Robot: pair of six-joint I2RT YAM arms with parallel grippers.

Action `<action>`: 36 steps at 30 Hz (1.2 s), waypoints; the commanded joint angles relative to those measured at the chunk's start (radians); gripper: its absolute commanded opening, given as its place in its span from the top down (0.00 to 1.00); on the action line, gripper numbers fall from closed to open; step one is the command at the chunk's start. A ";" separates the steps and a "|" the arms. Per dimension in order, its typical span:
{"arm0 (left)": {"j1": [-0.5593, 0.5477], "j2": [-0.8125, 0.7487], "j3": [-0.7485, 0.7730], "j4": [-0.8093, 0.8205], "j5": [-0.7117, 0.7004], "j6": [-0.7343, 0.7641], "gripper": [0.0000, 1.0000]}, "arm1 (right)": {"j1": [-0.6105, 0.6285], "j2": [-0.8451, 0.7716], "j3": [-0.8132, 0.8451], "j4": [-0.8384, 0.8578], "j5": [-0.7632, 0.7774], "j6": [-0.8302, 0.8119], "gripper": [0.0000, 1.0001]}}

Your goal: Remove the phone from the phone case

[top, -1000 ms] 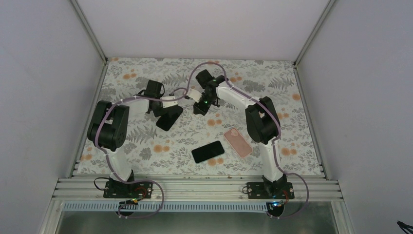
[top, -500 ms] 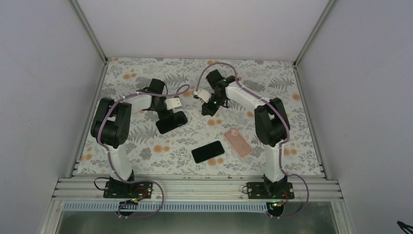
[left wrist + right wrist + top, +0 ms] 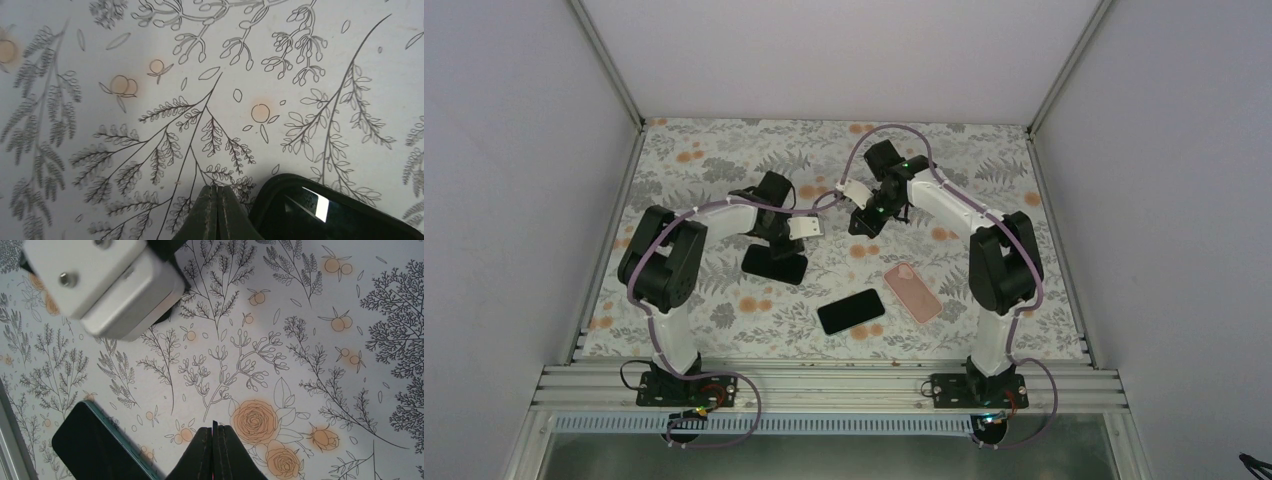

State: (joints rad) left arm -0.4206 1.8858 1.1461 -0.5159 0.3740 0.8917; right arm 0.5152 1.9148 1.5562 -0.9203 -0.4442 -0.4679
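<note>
Top external view showed a glossy black rectangular phone (image 3: pixel 851 311) lying flat on the floral-patterned table (image 3: pixel 984 180), just beside but apart from a pink phone case (image 3: pixel 913 291). A second dark handset (image 3: pixel 774 265) lay farther left. The left gripper (image 3: pixel 216 194) and right gripper (image 3: pixel 214 434) each had fingers pressed together, holding nothing.

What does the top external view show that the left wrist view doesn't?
Only the top external view shows the pink case and the black phone lying next to it near the front of the table. Only the left wrist view shows that the left gripper is shut, its fingertips together just beside a glossy rimmed corner. Both show the black slab that this corner belongs to, and the floral tablecloth under it.
</note>
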 commanded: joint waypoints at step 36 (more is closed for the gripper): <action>0.341 -0.709 -0.186 0.192 -0.284 -0.285 0.00 | 0.326 0.199 0.215 0.085 0.171 -0.094 0.00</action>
State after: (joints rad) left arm -0.0853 1.2003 1.0035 -0.3237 0.1036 0.6193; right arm 0.8185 2.0529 1.6955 -0.8459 -0.2790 -0.5751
